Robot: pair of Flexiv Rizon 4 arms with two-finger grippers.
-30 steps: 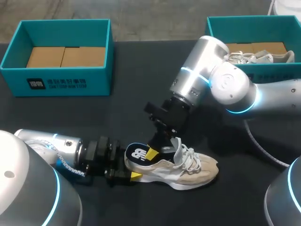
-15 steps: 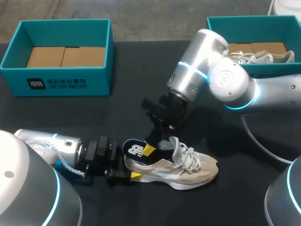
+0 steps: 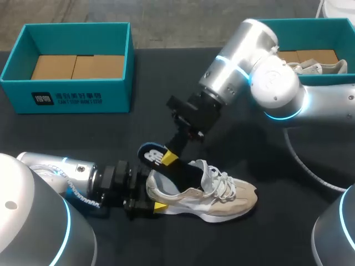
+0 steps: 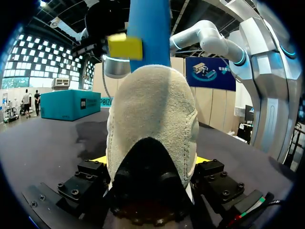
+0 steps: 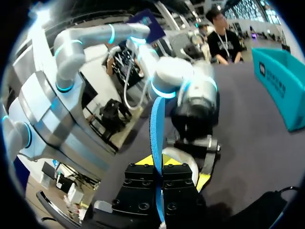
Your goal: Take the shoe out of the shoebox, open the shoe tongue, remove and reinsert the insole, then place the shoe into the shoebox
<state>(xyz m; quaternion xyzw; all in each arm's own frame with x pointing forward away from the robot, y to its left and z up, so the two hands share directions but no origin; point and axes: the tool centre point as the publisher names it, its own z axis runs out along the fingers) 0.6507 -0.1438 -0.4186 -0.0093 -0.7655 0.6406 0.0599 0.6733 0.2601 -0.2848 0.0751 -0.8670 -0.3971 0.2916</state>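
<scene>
My left claw (image 3: 151, 193) is clamped on the heel of the beige suede and white mesh sneaker (image 3: 205, 191), which lies on its sole on the dark surface (image 3: 144, 83) with the toe pointing away from that claw. In the left wrist view the rounded suede heel (image 4: 151, 109) fills the space between the left claw's (image 4: 151, 162) two yellow-tipped fingers, and both press on it from the sides. My right claw (image 3: 166, 157) hangs just above the heel end of the sneaker, pinched shut on the dark blue foam insole (image 3: 183, 169). The insole's heel end is raised above the left claw, and the rest slopes down from the right claw into the sneaker's opening. In the right wrist view the insole (image 5: 156, 124) shows edge-on as a thin blue strip held between the right claw's (image 5: 158, 162) closed fingers and running on ahead of it. Well beyond the left claw sits a teal cardboard shoebox (image 3: 72, 97) with brown card inside. A second teal shoebox (image 3: 310, 22) behind the right arm holds another pale sneaker (image 3: 302, 67).
</scene>
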